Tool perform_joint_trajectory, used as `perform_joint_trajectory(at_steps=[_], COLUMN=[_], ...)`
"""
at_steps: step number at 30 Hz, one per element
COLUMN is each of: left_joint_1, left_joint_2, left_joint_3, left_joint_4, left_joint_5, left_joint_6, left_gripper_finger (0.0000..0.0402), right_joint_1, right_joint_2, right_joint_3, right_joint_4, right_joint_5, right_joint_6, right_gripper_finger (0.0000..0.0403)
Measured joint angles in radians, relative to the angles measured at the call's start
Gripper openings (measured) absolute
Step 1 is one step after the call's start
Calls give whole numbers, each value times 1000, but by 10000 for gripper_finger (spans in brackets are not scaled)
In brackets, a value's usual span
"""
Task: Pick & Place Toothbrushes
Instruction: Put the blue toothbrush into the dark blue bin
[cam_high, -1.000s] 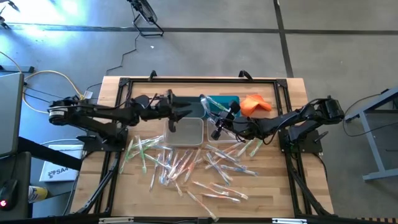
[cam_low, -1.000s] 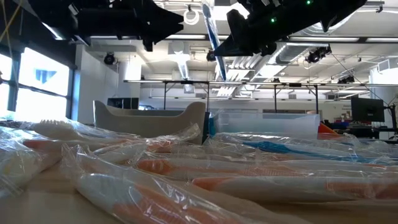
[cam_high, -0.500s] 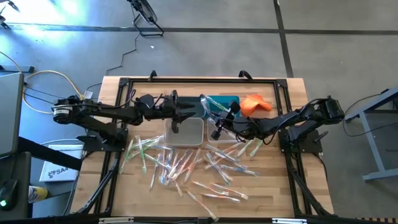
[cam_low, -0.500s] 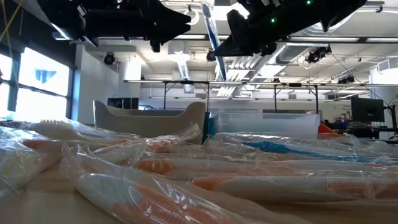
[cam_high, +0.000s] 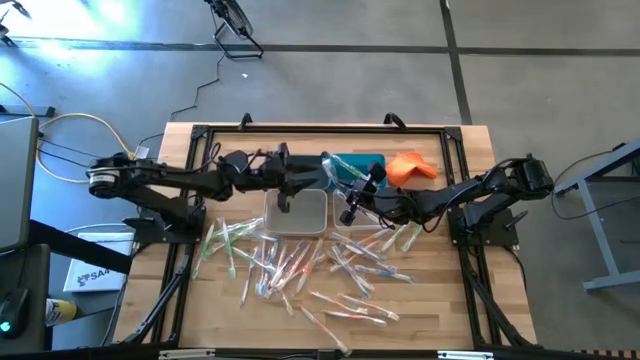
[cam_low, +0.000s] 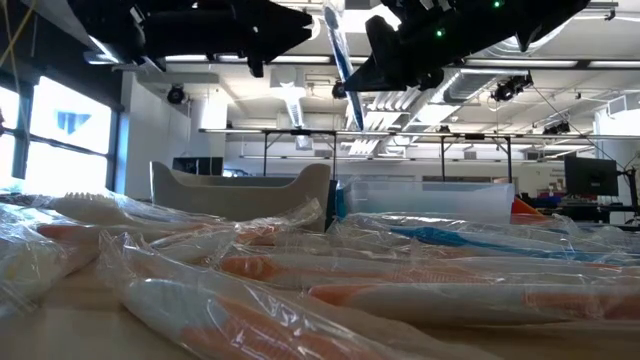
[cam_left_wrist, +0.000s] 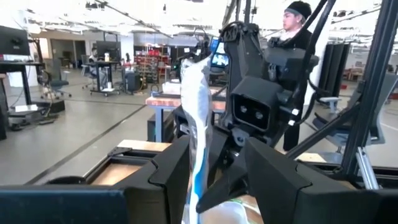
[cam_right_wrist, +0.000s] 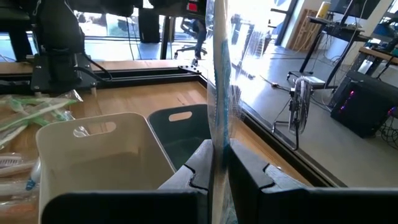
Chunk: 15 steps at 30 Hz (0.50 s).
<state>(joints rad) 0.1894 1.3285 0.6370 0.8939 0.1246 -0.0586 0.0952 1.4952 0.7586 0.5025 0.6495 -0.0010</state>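
The right gripper (cam_high: 346, 213) has its jaws clenched on a blue toothbrush (cam_right_wrist: 219, 74) in a clear wrapper, held upright in the air above the bins. The left gripper (cam_high: 318, 179) hangs close beside it, jaws parted and pointing at the wrapper, just short of it. Nearest on the wooden surface (cam_high: 420, 310), the other toothbrushes (cam_high: 300, 265) lie scattered. Behind them stand a whitish bin (cam_high: 297, 212) and a dark teal bin (cam_high: 362, 162), then an orange cloth (cam_high: 411, 168).
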Motion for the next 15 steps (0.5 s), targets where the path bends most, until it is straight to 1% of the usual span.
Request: perform_joint_trajectory(at_steps=[6, 10, 15], left_joint_1=[0, 0, 0], left_joint_2=[123, 180, 206], left_joint_3=[77, 122, 153], left_joint_4=[-7, -4, -4], left_joint_5=[-1, 0, 20], left_joint_6=[-25, -25, -26], left_gripper_finger=[150, 150, 150], right_joint_1=[0, 0, 0], right_joint_2=[0, 0, 0], right_joint_3=[0, 0, 0], right_joint_4=[-7, -25, -43], right_joint_5=[0, 1, 2], right_joint_6=[-3, -3, -1], right_gripper_finger=[24, 24, 24])
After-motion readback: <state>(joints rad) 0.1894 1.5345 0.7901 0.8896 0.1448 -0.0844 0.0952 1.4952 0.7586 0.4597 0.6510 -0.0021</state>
